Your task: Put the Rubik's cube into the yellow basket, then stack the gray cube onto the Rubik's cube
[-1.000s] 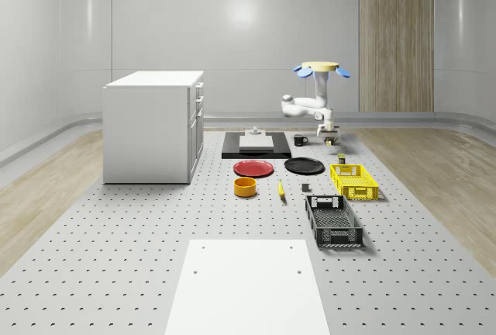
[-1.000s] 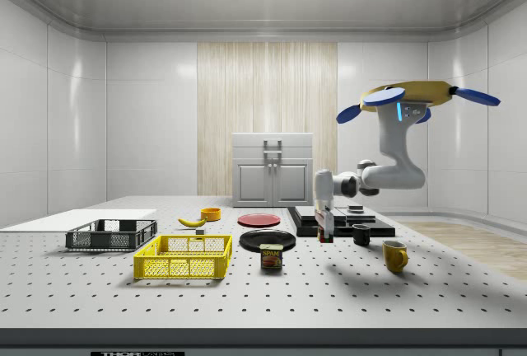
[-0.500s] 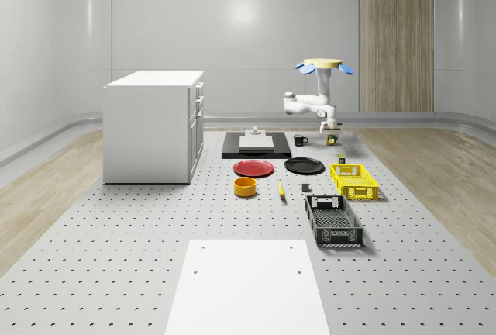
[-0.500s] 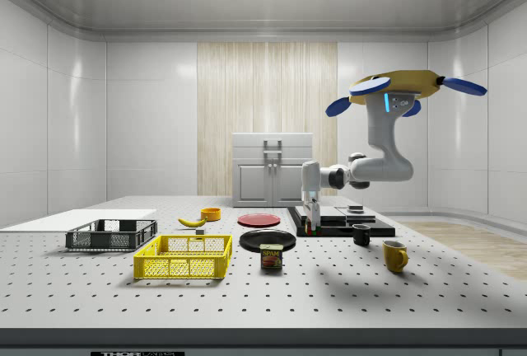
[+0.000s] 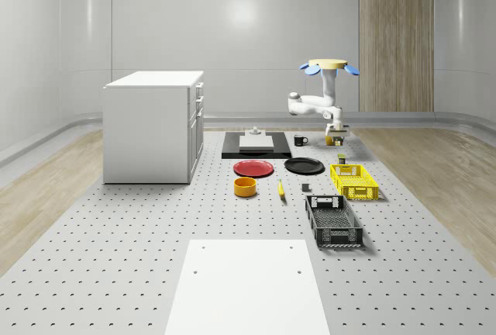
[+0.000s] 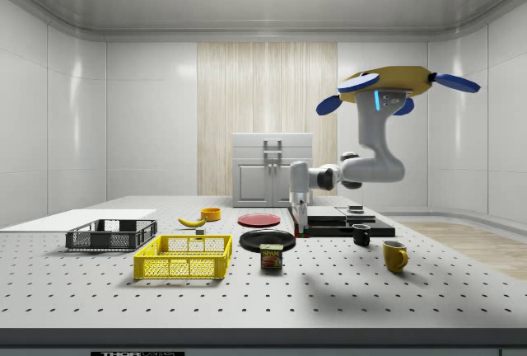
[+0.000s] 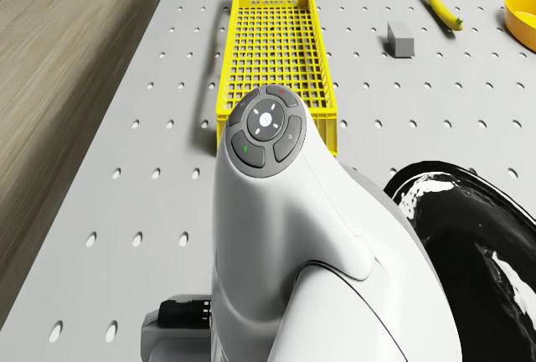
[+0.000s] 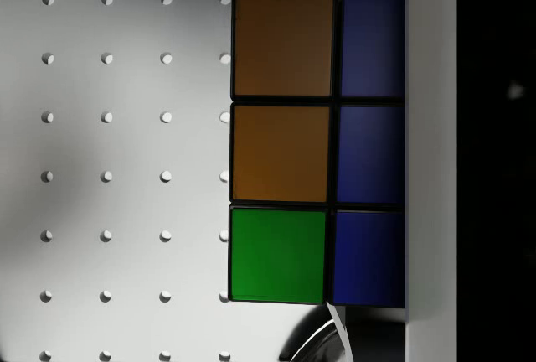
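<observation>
Gripper: gripper (image 6: 301, 226) hangs low over the worktop (image 6: 247, 290), beside the black plate (image 6: 268, 239), on the side view's right of it. Wrist view has the Rubik's cube (image 8: 316, 149) pressed close up against the gripper, so it looks clamped on the cube; finger gap itself can't be read.
Rubik's cube: held up off the worktop w/ perforated surface seen past it. Faces seen in wrist view: two orange + one green square, col. of blue squares next to them.
Drone: drone (image 6: 385, 86) hovers in the air, above the far right part of the worktop in side view, near the dark mug (image 6: 361, 234) and the yellow mug (image 6: 395, 255). Arm (image 6: 362, 166) bends down and toward the side view's left.
Yellow basket: yellow basket (image 5: 353, 181) sits on the worktop, apart from the gripper, nearer the whole-scene camera. In drone view the yellow basket lies just past the arm's wrist housing.
Gray cube: gray cube (image 7: 401, 40) on the worktop, between the yellow basket and the banana (image 7: 440, 2) in drone view. Not touching either.
Other items: SPAM can (image 6: 271, 256) near the black plate; red plate (image 5: 253, 168), orange bowl (image 5: 245, 187), black basket (image 5: 333, 221), white cabinet (image 5: 153, 126).
</observation>
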You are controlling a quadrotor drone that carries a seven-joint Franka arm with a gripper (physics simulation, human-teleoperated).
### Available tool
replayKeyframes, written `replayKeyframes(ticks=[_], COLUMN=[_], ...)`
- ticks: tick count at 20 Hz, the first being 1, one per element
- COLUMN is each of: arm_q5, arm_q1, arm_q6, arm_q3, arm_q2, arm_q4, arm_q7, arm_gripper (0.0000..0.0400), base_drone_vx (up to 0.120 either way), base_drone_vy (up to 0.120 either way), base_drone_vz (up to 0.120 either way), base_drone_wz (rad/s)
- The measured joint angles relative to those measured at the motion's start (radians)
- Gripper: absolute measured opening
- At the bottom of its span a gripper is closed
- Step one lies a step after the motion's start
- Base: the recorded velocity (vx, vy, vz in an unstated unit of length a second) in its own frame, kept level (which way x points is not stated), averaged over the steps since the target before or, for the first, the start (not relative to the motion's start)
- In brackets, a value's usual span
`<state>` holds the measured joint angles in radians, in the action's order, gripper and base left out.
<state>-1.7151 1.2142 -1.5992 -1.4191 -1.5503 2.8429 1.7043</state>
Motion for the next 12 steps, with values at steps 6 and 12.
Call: replayKeyframes(ticks=[6,12], arm_q5=[0.003,0.006], arm_q1=[0.001,0.002], arm_q6=[-0.007,-0.014], arm_q3=[-0.001,-0.002], arm_q2=[-0.008,-0.015], arm_q4=[0.0,0.0], arm_q7=[0.001,0.002], arm_gripper=[0.0321,0.0321], base_drone_vx=[0.12,0.12], base_drone_vy=[0.0,0.0], base_drone_vz=[0.0,0.0], base_drone_wz=[0.0,0.0])
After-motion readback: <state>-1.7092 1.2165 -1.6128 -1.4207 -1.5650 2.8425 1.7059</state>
